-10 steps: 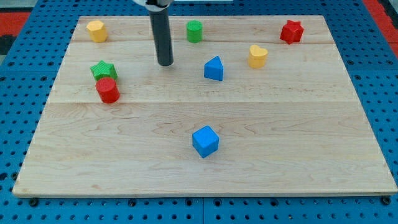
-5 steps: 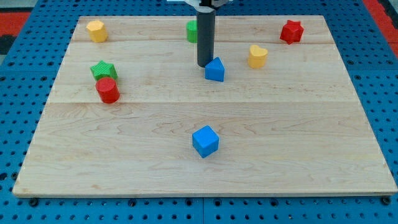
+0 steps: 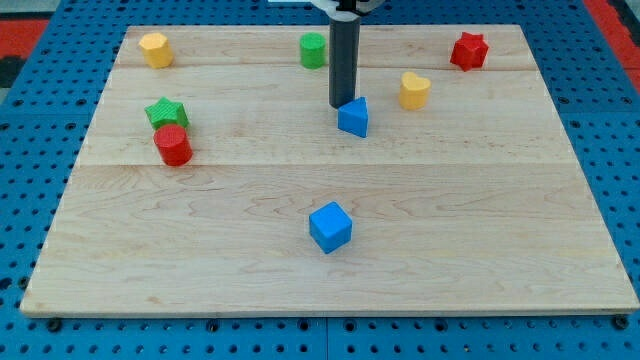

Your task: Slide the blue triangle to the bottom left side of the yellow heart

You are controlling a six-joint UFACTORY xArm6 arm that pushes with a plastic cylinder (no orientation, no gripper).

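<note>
My tip sits touching the upper-left side of the blue triangle, which lies toward the view's bottom right from it. There is no gripper to report, only the rod. The yellow heart is to the triangle's upper right, near but apart. The wooden tabletop below the heart looks free, the blue cube well apart.

Eight blocks sit on the wooden board.

Two are blue: a blue triangle and a blue cube.

Two are yellow: a yellow heart and a yellow block near the top left corner.

Two are red: a red block near the top right corner and a red cylinder near the left edge.

Two are green: a green star and a green block by the top edge.

That makes eight.
</note>
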